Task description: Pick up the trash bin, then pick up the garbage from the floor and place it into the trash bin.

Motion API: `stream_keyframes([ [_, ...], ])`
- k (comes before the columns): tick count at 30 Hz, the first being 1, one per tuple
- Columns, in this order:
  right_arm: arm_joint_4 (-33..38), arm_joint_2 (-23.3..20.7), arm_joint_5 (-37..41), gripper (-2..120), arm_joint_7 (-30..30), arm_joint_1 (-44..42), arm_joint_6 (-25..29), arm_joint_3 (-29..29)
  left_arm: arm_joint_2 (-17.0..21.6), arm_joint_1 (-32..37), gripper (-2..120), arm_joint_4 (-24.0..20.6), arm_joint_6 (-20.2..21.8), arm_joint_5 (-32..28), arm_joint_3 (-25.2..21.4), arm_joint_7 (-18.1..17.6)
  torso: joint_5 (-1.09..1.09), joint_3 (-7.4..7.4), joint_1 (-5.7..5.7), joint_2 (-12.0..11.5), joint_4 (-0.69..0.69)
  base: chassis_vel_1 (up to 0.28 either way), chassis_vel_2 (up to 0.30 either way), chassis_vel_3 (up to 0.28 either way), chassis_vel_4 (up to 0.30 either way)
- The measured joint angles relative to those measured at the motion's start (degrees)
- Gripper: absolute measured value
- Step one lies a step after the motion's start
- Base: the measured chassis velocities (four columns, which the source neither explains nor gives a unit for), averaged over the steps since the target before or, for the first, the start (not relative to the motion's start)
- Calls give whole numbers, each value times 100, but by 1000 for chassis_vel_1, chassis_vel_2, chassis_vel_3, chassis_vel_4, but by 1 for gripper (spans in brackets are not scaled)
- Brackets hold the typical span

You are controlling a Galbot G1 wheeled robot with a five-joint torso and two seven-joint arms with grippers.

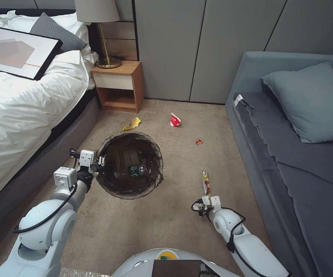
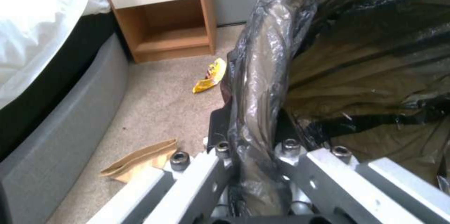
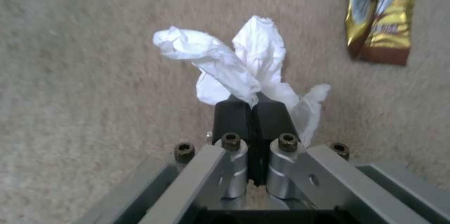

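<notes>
While the left gripper clamps the trash bin rim, the right gripper, pinched shut on crumpled white paper, sits to the bin's right, near the floor.

Robot body, appearance only. Both arms: glossy white rounded shells, large spherical joint housings, black cables looping outside along each forearm. Left arm carries a white boxy module with a small grey square face near the wrist, then a black collar.

Left gripper: white block housing, silver-grey metal linkage bars, dark hex socket screws at the pivots, black jaws.

Right gripper: same build; two black wedge-shaped pads, polished cylindrical bosses beneath, four dark socket-head screws across grey bars.

Torso: white curved shell with yellow-green round mark and a brown flat panel.
</notes>
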Motion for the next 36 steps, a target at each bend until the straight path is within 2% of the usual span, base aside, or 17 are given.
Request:
stream_keyframes([
  [3, 173, -48, 2, 0, 2, -56, 9, 37, 1, 0, 0, -1, 3, 1, 4, 0, 0, 0, 0, 0, 0, 0, 0, 0, 0],
  [6, 768, -238, 133, 0, 69, -212, -8, 160, 13, 10, 0, -58, 40, 3, -6, 0, 0, 0, 0, 0, -1, 0, 0, 0, 0],
  [8, 922, -282, 179, 0, 107, -243, -29, 192, 19, 13, 0, -69, 45, 3, -16, 2, 0, 0, 0, 0, -1, 0, 0, 0, 0],
  [10, 1471, -455, 366, 0, 197, -367, -142, 350, 30, 37, 0, -125, 53, 17, -63, 18, 0, 0, 0, 0, 0, 0, 0, 0, 0],
  [11, 1471, -455, 366, 0, 197, -367, -142, 350, 30, 37, 0, -125, 53, 17, -63, 18, 0, 0, 0, 0, 0, 0, 0, 0, 0],
  [13, 2125, -679, 582, 0, 222, -499, -234, 610, 30, 85, 0, -196, 53, 64, -125, 92, 0, 0, 0, 0, 0, 0, 0, 0, 0],
  [14, 2125, -679, 582, 0, 222, -499, -234, 610, 30, 85, 0, -196, 53, 64, -125, 92, 0, 0, 0, 0, 0, 0, 0, 0, 0],
  [17, 3123, -952, 893, 0, 239, -676, -245, 1080, 8, 118, 0, -283, 51, 102, -167, 128, -1, 0, 0, 0, 0, 0, 0, 0, 0],
  [19, 3355, -996, 1004, 0, 250, -713, -245, 1192, -2, 121, 0, -308, 51, 105, -167, 128, -1, 0, 0, 0, 0, 0, 0, 0, 0],
  [21, 3969, -1113, 1415, 0, 345, -778, -246, 1508, -21, 121, 0, -358, 53, 105, -161, 122, 0, 0, 0, 0, -1, 0, 0, 0, 0],
  [22, 3969, -1113, 1415, 0, 345, -778, -246, 1508, -21, 121, 0, -358, 53, 105, -161, 122, 0, 0, 0, 0, -1, 0, 0, 0, 0],
  [29, 5344, -1503, 2929, 0, 860, -432, -256, 1919, -25, 81, 0, -321, 65, 136, -134, 116, -1, 0, 0, 0, 0, 0, 0, 0, 0],
  [34, 5511, -1783, 3660, 0, 889, -41, -257, 2007, -35, 66, 0, -277, 68, 175, -106, 114, 1, 0, 0, 0, 0, 0, 0, 0, 0],
  [36, 5513, -2029, 4269, 0, 903, 410, -240, 1988, -59, 58, 0, -246, 68, 204, -75, 112, 0, 0, 0, 0, -2, 0, 0, 0, 0],
])
